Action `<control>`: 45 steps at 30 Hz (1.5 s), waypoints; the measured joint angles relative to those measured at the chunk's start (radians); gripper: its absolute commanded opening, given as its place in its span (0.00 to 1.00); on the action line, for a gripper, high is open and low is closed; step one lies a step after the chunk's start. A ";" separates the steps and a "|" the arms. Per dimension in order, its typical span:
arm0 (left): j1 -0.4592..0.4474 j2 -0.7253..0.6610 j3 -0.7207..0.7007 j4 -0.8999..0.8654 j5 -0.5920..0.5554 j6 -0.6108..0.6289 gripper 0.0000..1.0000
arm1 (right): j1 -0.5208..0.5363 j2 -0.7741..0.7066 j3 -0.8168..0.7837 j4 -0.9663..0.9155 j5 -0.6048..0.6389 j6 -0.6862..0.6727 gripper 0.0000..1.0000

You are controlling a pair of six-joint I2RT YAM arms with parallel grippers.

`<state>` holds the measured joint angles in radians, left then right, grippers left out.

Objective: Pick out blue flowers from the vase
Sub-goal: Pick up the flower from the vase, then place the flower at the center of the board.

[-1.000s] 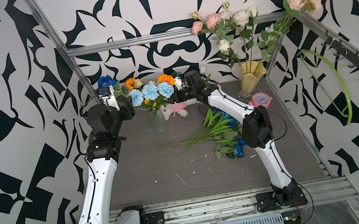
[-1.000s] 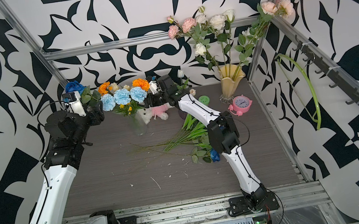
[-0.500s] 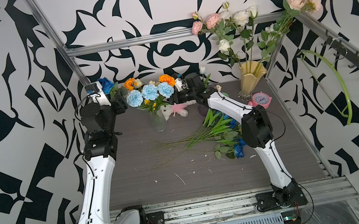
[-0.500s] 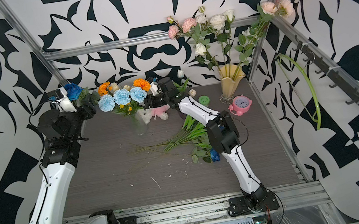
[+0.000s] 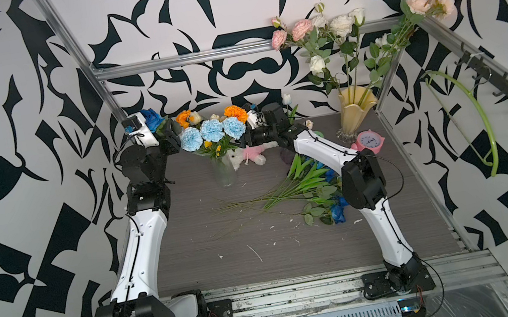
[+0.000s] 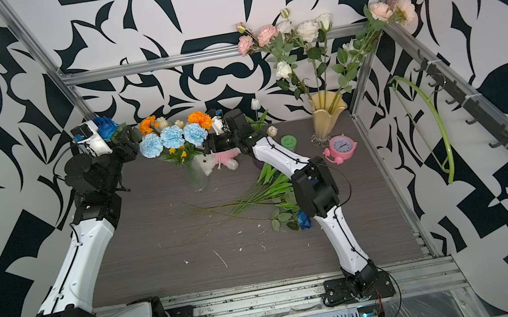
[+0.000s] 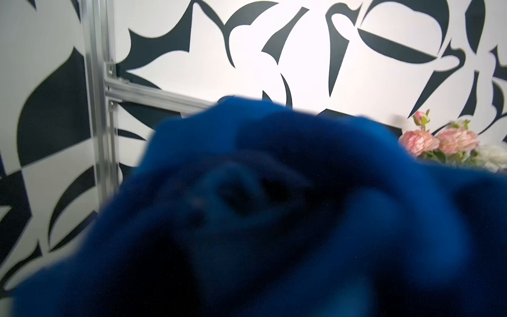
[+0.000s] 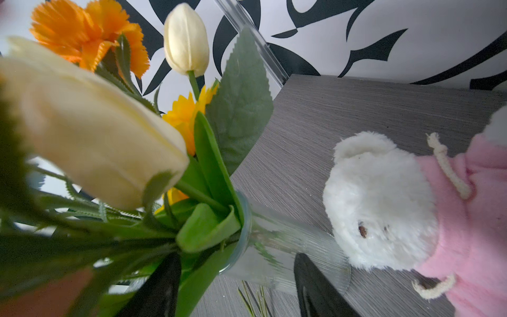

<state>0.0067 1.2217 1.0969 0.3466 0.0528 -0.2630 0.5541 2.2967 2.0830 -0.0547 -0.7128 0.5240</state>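
Three pale-blue carnations (image 5: 213, 130) (image 6: 172, 137) stand in the clear glass vase (image 5: 224, 173) (image 6: 196, 179) among orange and yellow flowers. A deep-blue rose (image 5: 153, 118) (image 6: 106, 126) is up at the back left, just behind my left gripper (image 5: 172, 134) (image 6: 127, 140). Its blurred head (image 7: 274, 205) fills the left wrist view and hides the jaws. My right gripper (image 5: 239, 141) (image 8: 237, 255) stands open, one finger on each side of the vase's neck (image 8: 241, 233). More blue flowers (image 5: 319, 183) lie in a pile on the table under the right arm, one of them a blue rose (image 6: 304, 220).
A white plush bear in pink (image 5: 252, 156) (image 8: 384, 205) lies just behind the vase. A pink alarm clock (image 5: 369, 140), a green lid (image 6: 288, 141) and a yellow vase of pink and white roses (image 5: 354, 111) stand at the back right. A cream tulip (image 8: 96, 131) is close to the right wrist camera.
My left wrist has swung up and to the left, close to the deep-blue rose. The right arm and the vase have stayed put.
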 measured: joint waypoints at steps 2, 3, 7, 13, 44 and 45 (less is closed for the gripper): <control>0.000 0.000 0.000 0.022 0.014 -0.003 0.33 | 0.000 0.000 -0.003 0.002 -0.002 0.000 0.65; 0.000 -0.001 0.000 0.031 0.022 -0.006 0.27 | 0.000 0.000 -0.003 0.002 -0.002 0.000 0.65; 0.000 -0.009 0.000 0.034 0.044 -0.003 0.04 | 0.000 0.000 -0.004 0.002 -0.003 -0.001 0.65; 0.000 -0.034 0.070 -0.039 0.079 0.032 0.00 | 0.000 -0.001 0.002 -0.039 0.011 -0.034 0.65; 0.000 -0.370 0.500 -0.546 -0.005 0.404 0.00 | -0.033 -0.065 0.090 -0.246 0.040 -0.158 0.67; 0.000 -0.370 0.501 -0.559 -0.004 0.411 0.00 | -0.034 -0.065 0.091 -0.254 0.040 -0.161 0.67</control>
<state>0.0067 0.8520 1.5978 -0.2123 0.0490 0.1482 0.5201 2.2314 2.1738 -0.3092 -0.6724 0.3626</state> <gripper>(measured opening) 0.085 0.665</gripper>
